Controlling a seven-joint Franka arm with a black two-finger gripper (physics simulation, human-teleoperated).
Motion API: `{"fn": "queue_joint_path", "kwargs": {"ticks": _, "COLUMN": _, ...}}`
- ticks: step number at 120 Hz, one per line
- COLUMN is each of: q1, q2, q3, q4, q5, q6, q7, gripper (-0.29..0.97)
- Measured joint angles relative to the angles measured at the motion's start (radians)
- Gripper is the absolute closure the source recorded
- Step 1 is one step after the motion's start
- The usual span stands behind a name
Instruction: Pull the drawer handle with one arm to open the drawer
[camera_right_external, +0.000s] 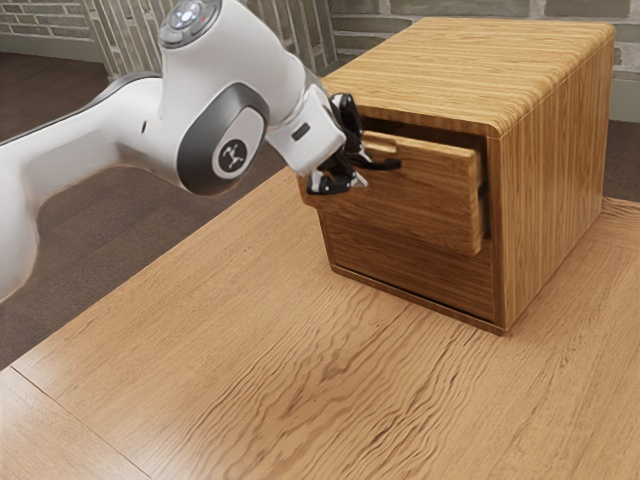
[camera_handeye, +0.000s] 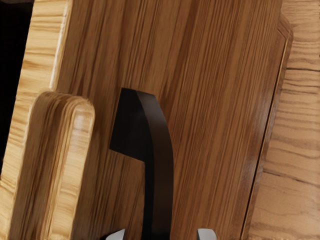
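Plainly, in the exterior view the drawer (camera_right_external: 420, 195) is seen drawn partway out of the cabinet (camera_right_external: 520, 110), toward the exterior view's left. The gripper (camera_right_external: 350, 168) is set right at the black handle (camera_right_external: 385, 163), on the upper part of the drawer front. In the wrist view the handle is shown passing between two fingertips (camera_handeye: 116, 235), with wood visible on either side, so the jaws are judged open, straddling the bar across its long axis. The pull should be kept straight out from the cabinet.
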Motion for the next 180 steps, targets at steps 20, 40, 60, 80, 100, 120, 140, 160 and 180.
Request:
{"fn": "queue_joint_path", "kwargs": {"ticks": 20, "q1": 0.003, "q2": -0.043, "q3": 0.000, "q4": -0.050, "q5": 0.003, "q6": -0.003, "q7": -0.015, "gripper": 0.72}}
{"fn": "queue_joint_path", "kwargs": {"ticks": 40, "q1": 0.014, "q2": -0.070, "q3": -0.009, "q4": -0.081, "q5": 0.009, "q6": -0.013, "q7": -0.027, "gripper": 0.72}}
{"fn": "queue_joint_path", "kwargs": {"ticks": 60, "q1": 0.050, "q2": -0.092, "q3": -0.041, "q4": -0.107, "q5": 0.011, "q6": -0.020, "q7": -0.036, "gripper": 0.69}}
{"fn": "queue_joint_path", "kwargs": {"ticks": 80, "q1": 0.008, "q2": -0.126, "q3": 0.003, "q4": -0.145, "q5": 0.006, "q6": -0.026, "q7": -0.044, "gripper": 0.68}}
{"fn": "queue_joint_path", "kwargs": {"ticks": 100, "q1": 0.019, "q2": -0.167, "q3": -0.006, "q4": -0.188, "q5": 0.001, "q6": -0.030, "q7": -0.053, "gripper": 0.72}}
{"fn": "queue_joint_path", "kwargs": {"ticks": 120, "q1": 0.026, "q2": -0.216, "q3": -0.012, "q4": -0.243, "q5": -0.002, "q6": -0.028, "q7": -0.065, "gripper": 0.71}}
{"fn": "queue_joint_path", "kwargs": {"ticks": 140, "q1": 0.028, "q2": -0.286, "q3": -0.018, "q4": -0.320, "q5": -0.018, "q6": -0.030, "q7": -0.074, "gripper": 0.64}}
{"fn": "queue_joint_path", "kwargs": {"ticks": 160, "q1": 0.025, "q2": -0.332, "q3": -0.022, "q4": -0.372, "q5": -0.038, "q6": -0.034, "q7": -0.081, "gripper": 0.54}}
{"fn": "queue_joint_path", "kwargs": {"ticks": 180, "q1": 0.017, "q2": -0.372, "q3": -0.018, "q4": -0.405, "q5": -0.035, "q6": -0.034, "q7": -0.087, "gripper": 0.61}}
